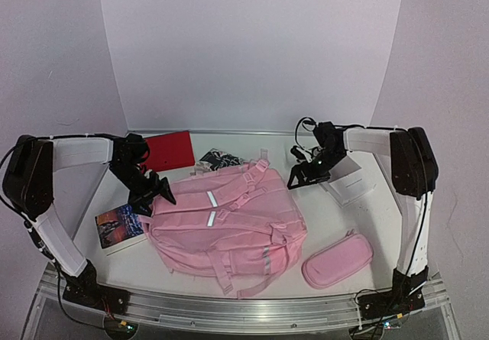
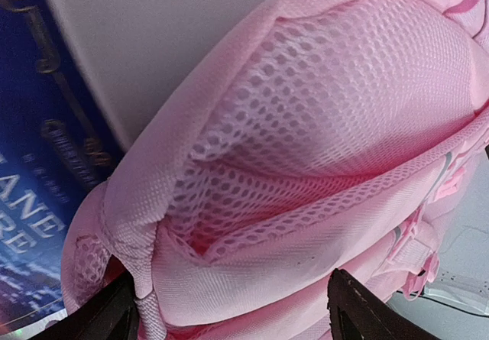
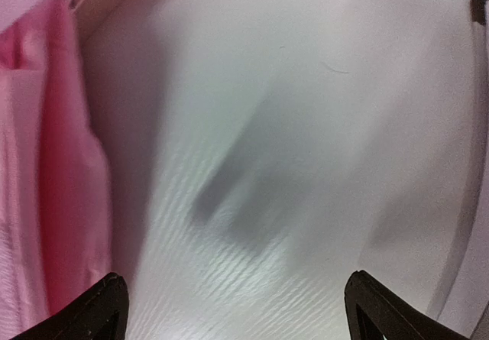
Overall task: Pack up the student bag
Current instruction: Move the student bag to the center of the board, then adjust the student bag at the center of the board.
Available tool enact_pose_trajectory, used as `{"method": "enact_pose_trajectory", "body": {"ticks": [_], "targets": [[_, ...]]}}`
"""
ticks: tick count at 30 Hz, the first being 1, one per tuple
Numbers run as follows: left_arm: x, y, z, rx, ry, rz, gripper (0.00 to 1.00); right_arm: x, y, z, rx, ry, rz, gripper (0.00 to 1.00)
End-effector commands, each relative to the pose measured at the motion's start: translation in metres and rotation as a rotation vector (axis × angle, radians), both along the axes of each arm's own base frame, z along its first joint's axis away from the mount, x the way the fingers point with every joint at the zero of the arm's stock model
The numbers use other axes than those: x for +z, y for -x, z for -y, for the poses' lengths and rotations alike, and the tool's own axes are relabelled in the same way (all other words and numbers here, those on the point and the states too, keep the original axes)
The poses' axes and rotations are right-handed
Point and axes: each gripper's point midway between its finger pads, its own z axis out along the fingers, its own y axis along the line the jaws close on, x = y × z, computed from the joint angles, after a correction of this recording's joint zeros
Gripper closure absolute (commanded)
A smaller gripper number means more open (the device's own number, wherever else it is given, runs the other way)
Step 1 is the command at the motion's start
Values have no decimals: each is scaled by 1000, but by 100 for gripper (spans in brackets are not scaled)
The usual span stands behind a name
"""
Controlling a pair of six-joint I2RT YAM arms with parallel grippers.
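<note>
Reading the top view first, I have the student bag (image 1: 229, 229) lying flat in the middle of the worktop (image 1: 153, 262), its long axis running roughly from 9 o'clock across to 3 o'clock. The left end effector (image 1: 157, 191) is the nearer one. It sits right at the bag's 10 o'clock corner, so the bag's bulk lies toward 4 o'clock from it. In the left wrist view its fingers (image 2: 114, 317) stand wide apart, astride the bulging mesh side pocket (image 2: 321, 118). I see no pinch on the fabric, and I judge that closing here would gather that corner. That arm is folded at the elbow, its forearm reaching in from 9 o'clock and its wrist angled down. The right end effector (image 1: 307, 175) hangs just off the bag's 2 o'clock corner, fully spread over bare worktop. The bag's pink edge shows at 9 o'clock in its own camera.
</note>
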Motion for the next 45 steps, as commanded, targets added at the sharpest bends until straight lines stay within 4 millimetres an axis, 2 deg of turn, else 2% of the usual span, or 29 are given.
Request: {"method": "enact_pose_trajectory", "body": {"ticks": [1,5,9,13,16,20,22,27,31,36,40,42,45], "targets": [[16,-20,29,-2,90,67,10,66,18,-26,84,-167,-27,2],[24,-21,14,2,3,95,1,70,30,-37,97,-239,-114,2],[12,-25,-2,7,-74,69,0,58,21,-44,82,-225,-133,2],[3,-44,-13,21,-121,62,0,55,8,-48,68,-220,-136,2],[12,-57,-20,40,-108,76,0,57,-1,-35,62,-183,-109,2],[39,-66,-37,44,-72,121,0,54,-14,4,20,-154,-140,2],[48,-68,-45,46,-45,139,0,60,-17,9,26,-155,-138,2],[38,-81,-47,-7,-58,129,0,80,-21,-30,36,-231,-124,2],[20,-96,-38,-19,-16,123,1,71,-11,-60,96,-220,-123,2],[7,-106,-16,-49,54,109,7,54,-7,-92,151,-211,-126,2],[3,-101,2,-91,78,98,20,43,-3,-106,166,-215,-147,3],[3,-99,10,-106,90,97,32,39,-3,-109,163,-218,-157,10],[13,-102,14,-106,99,118,53,47,-10,-111,157,-225,-130,32]]}}
